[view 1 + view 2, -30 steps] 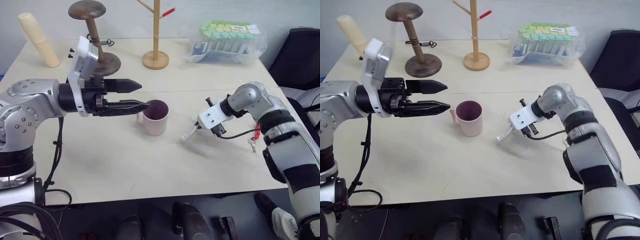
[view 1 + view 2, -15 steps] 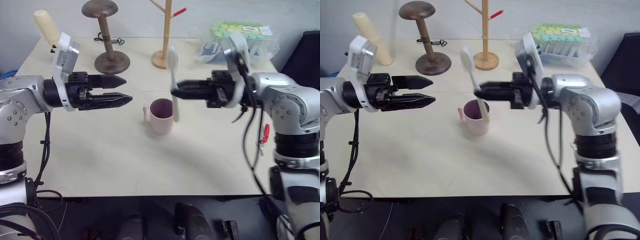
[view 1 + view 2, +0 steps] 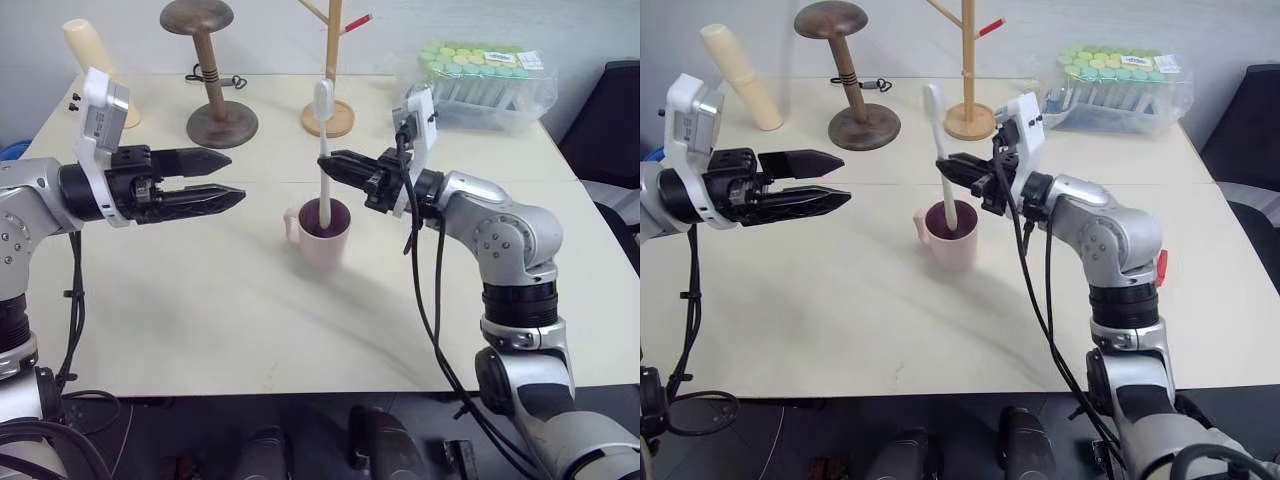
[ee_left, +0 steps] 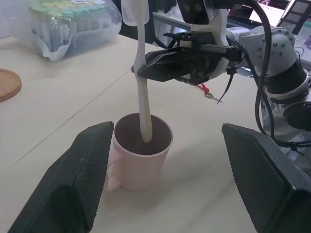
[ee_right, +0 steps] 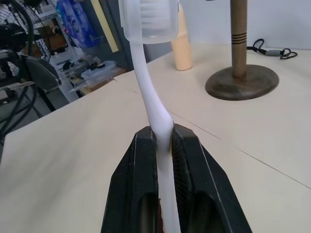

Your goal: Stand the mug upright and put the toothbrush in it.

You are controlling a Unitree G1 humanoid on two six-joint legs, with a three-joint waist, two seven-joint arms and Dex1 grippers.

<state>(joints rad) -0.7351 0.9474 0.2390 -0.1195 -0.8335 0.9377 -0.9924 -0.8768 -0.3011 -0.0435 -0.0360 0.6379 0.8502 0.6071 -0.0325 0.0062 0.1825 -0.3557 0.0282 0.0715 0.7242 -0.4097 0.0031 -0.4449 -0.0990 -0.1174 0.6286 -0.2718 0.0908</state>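
Observation:
The pale pink mug (image 3: 322, 235) stands upright mid-table, handle toward my left arm. My right gripper (image 3: 328, 160) is shut on the white toothbrush (image 3: 323, 140) around mid-handle. The brush is nearly upright, bristle head up, and its lower end reaches down inside the mug (image 4: 141, 155). In the right wrist view the fingers (image 5: 143, 160) pinch the handle (image 5: 148, 92). My left gripper (image 3: 235, 177) hovers open and level to the left of the mug, apart from it, with nothing between its fingers (image 4: 82, 179).
At the back stand a dark wooden hat stand (image 3: 210, 70), a light wooden branch stand (image 3: 330, 60), a cream cylinder (image 3: 95, 60) and a clear bag of capped tubes (image 3: 480, 80). A small red-and-silver key item (image 3: 1160, 265) lies behind my right arm.
My right gripper lifted the toothbrush off the table, swung left and turned it upright; its lower end now sits inside the mug. The left gripper drew slightly left, away from the mug.

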